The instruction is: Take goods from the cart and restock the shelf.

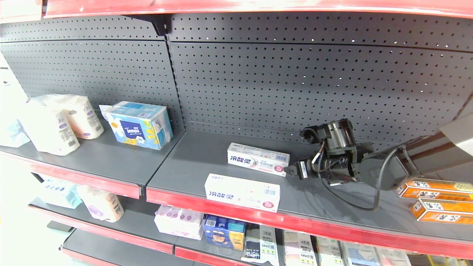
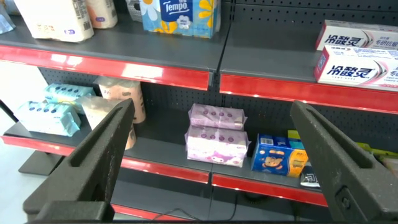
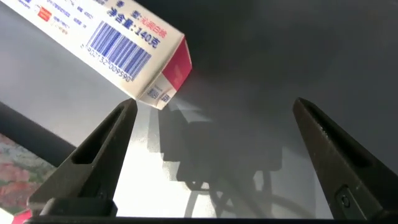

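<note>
Shelf deck: flat grey sheet metal (image 1: 207, 155) with a glossy red strip along the front edge.
Back panel: dark grey perforated metal (image 1: 295, 81), holes in a regular grid.
Toothpaste count: two long rectangular cartons of smooth white card, each with a pink end flap.
Rear toothpaste box: lies flat on the deck, mid-depth (image 1: 258, 159); its barcoded end is close up in my right wrist view (image 3: 118, 46).
Front toothpaste box: flat along the red edge (image 1: 242, 192), near the rear one but apart from it.
Right gripper: mine, low over the deck (image 1: 292, 170), just beside the pink end of the rear toothpaste box; I cannot tell if it touches. Black wedge-shaped fingers (image 3: 93, 165) spread wide, nothing between them.
Left gripper: mine, out in front of the shelf below the deck (image 2: 211, 168), fingers spread wide and holding nothing.
Tissue pack: one, blue film-wrapped soft block (image 1: 138, 123) on the left bay.
Paper-roll packs: two, white plastic-wrapped, rounded (image 1: 48, 125), left of the tissue pack.
Orange boxes: at least two, long card cartons (image 1: 441, 212) at the deck's right end.
Lower tier: two purple-printed soft packs stacked (image 2: 216, 134), with one blue carton (image 2: 273, 155) beside them.
</note>
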Available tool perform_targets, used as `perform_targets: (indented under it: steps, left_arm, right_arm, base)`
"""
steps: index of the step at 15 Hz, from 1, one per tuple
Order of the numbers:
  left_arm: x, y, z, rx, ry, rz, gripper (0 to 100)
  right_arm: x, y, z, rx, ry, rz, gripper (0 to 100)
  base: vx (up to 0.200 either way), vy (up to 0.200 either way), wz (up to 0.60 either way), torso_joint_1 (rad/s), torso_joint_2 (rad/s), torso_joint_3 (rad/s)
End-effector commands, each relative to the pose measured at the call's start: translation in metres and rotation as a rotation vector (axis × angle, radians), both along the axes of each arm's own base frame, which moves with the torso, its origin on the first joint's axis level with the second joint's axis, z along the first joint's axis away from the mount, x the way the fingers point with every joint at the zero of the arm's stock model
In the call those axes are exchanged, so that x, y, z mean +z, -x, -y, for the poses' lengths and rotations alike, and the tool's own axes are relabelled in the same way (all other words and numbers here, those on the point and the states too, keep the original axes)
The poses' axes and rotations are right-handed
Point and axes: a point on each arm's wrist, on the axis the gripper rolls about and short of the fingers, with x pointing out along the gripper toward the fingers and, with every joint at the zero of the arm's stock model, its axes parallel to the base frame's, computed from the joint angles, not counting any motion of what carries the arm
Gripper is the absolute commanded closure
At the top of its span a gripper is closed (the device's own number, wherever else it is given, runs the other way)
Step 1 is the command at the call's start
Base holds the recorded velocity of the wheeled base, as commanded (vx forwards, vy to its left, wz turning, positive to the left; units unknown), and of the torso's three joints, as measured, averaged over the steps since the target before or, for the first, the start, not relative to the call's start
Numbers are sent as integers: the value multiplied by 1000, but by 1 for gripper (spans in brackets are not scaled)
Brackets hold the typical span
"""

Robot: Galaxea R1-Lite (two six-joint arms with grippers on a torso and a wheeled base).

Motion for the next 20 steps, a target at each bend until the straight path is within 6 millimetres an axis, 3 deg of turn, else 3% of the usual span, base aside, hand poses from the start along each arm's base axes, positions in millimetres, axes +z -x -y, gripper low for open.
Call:
perform_targets:
  steps: [1, 12, 20]
  left_arm:
    - [0, 0, 0, 0, 0, -2, 0]
    - [0, 0, 0, 0, 0, -2, 0]
    - [0, 0, 0, 0, 0, 0, 0]
  right_arm:
    - [-1, -2, -1, -11, -1, 1, 0]
    - [-8, 4, 8, -24, 28, -30, 0]
    - [-8, -13, 22, -88, 50, -2, 0]
  base:
    - [0, 0, 0, 0, 0, 0]
    - [0, 0, 0, 0, 0, 0]
    - [0, 0, 0, 0, 0, 0]
